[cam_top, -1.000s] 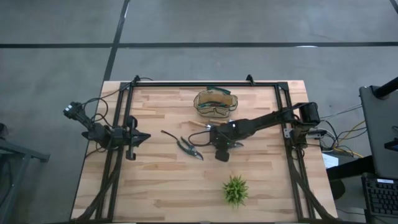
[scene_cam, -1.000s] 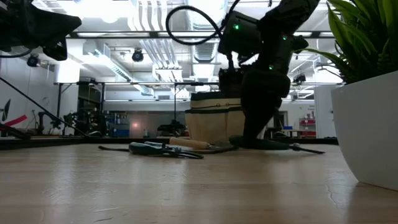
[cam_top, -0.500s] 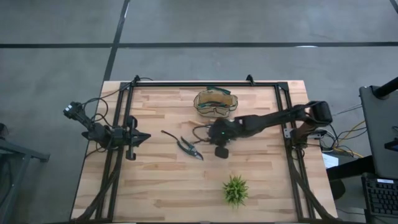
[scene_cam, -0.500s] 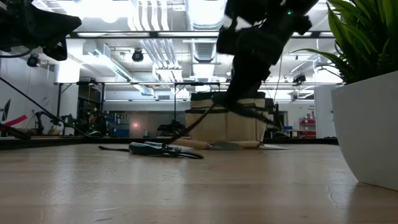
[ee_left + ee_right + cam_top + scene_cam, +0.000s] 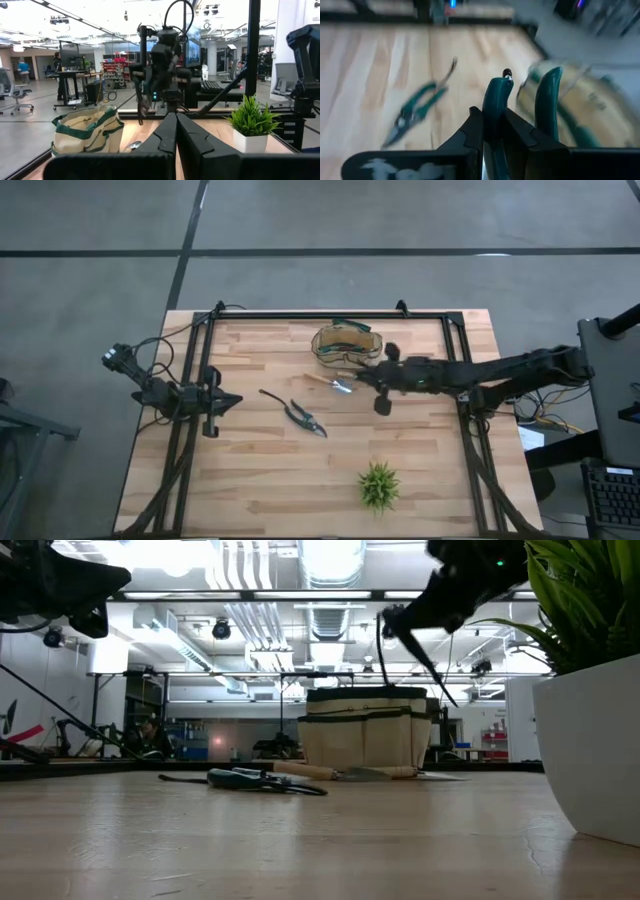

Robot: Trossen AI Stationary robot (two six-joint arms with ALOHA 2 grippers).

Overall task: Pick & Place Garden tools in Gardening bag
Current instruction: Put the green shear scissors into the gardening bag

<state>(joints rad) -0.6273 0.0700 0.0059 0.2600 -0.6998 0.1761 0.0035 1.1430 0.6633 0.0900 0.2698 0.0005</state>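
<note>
My right gripper (image 5: 366, 378) is shut on teal-handled shears (image 5: 496, 98), high above the table, just near of the tan gardening bag (image 5: 347, 345). The bag stands upright on its base (image 5: 365, 735). Dark-handled pruning shears (image 5: 303, 416) lie flat at mid-table. A wooden-handled trowel (image 5: 326, 381) lies flat between them and the bag. My left gripper (image 5: 232, 399) is shut and empty at the table's left, above the table. My right gripper pinches one teal handle (image 5: 494, 107) of the shears between its two fingers; the second handle (image 5: 548, 92) stands free beside them. Both handles point onward past the fingertips. The shears are lifted clear of the table and slant down below the gripper in the low view (image 5: 418, 652).
A spiky green plant in a white pot (image 5: 378, 486) stands near the front edge, right of centre. A black frame (image 5: 320, 314) runs along the table's far edge and both sides. Bare wood lies at the front left.
My right gripper has risen from the table with the teal-handled shears and gone toward the right and far edges, up beside the bag, tipping from pointing down to nearly level. The shears have been lifted clear of the table.
</note>
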